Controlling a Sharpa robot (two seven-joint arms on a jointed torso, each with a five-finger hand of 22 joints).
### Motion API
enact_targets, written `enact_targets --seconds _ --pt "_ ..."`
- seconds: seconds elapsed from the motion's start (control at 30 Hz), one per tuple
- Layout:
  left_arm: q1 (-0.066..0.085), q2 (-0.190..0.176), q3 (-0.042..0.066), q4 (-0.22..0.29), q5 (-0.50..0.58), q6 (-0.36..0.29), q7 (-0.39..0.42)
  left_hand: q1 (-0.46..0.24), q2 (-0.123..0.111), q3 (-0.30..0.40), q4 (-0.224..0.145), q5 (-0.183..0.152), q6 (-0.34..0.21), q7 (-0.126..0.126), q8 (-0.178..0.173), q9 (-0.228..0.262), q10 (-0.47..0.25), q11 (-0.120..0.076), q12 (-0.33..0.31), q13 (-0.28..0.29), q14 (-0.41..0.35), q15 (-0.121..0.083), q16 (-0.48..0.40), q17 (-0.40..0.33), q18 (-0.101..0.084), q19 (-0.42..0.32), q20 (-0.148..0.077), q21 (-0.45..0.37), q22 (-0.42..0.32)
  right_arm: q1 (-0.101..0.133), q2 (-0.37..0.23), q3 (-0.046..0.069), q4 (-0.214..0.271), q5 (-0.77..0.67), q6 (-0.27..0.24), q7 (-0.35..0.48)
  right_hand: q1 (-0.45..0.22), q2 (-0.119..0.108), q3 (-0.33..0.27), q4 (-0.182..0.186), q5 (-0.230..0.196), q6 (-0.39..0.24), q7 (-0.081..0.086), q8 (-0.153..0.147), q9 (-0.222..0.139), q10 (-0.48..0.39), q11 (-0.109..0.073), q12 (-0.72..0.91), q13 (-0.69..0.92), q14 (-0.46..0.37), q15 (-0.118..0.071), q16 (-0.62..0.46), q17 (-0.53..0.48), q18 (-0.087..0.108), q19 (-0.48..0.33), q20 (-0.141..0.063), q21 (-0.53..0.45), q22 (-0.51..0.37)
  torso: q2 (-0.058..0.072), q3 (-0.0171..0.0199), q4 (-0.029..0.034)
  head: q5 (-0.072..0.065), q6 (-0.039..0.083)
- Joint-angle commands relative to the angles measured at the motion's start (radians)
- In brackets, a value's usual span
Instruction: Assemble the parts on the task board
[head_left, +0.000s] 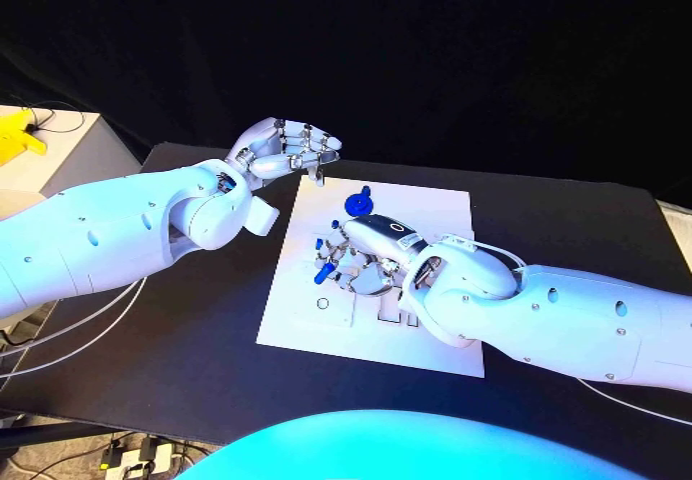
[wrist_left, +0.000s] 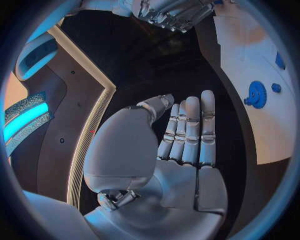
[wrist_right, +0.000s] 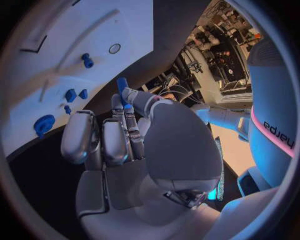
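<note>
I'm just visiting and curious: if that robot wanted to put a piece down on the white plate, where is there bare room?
The task board is bare along its far right part, beyond the blue gear, and along its near edge. The middle is crowded: the right robot hand sits there holding a blue part among other small blue pieces. The left robot hand hovers at the far left corner, holding nothing.

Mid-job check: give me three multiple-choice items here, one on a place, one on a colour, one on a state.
1. The right hand is: A over the task board; B off the table; C beside the board.
2. The part it pinches is: A red; B blue; C green.
3. The left hand is: A holding a part; B empty; C pressing the board.
A, head view shows it above the white plate; B, the pinched piece shows blue; B, its palm is bare.
</note>
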Motion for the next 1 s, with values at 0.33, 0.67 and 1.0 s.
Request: enact_targets --seconds 0.33,0.67,1.0 --pt "0.001 0.005 0.001 0.002 0.005 0.016 -0.002 0.001 0.006 -0.005 -0.003 0.002 -0.007 0.004 0.003 -0.002 0.0 0.004 -0.004 -0.002 -0.004 -0.001 -0.006 -0.002 0.015 -0.005 0.001 0.001 0.001 -0.018 0.041 -0.008 -0.022 -0.154 0.138 -0.074 0.01 0.025 0.007 0.0 0.004 0.005 0.004 0.002 0.039 0.047 -0.039 -0.005 0.001 -0.002 -0.003 -0.004 -0.002 -0.012 -0.001 0.0 -0.004 -0.001 0.001 -0.0002 -0.0023 0.014 0.0" --pt "0.001 0.005 0.001 0.001 0.005 0.017 -0.003 0.001 0.006 -0.005 -0.003 0.002 -0.007 0.004 0.003 -0.002 0.0 0.004 -0.004 -0.002 -0.004 -0.001 -0.006 -0.002 0.015 -0.005 0.001 0.001 0.001 -0.021 0.04 -0.01 -0.02 -0.181 0.169 -0.09 0.009 0.024 0.008 -0.002 0.004 0.005 0.004 0.003 0.04 0.047 -0.039 -0.006 0.001 -0.002 -0.003 -0.005 -0.002 -0.012 -0.001 0.0 -0.003 0.0 0.001 0.0008 -0.0024 0.013 0.0" --pt "0.001 0.005 0.001 0.001 0.005 0.018 -0.003 0.001 0.006 -0.005 -0.003 0.002 -0.007 0.004 0.003 -0.002 0.0 0.004 -0.004 -0.002 -0.004 -0.001 -0.006 -0.002 0.015 -0.005 0.001 0.001 0.001 -0.023 0.04 -0.011 -0.015 -0.207 0.184 -0.1 0.008 0.024 0.008 -0.002 0.005 0.004 0.004 0.003 0.041 0.047 -0.038 -0.007 0.001 -0.002 -0.002 -0.005 -0.003 -0.012 -0.001 0.0 -0.002 0.001 0.001 0.0003 -0.002 0.014 0.0"
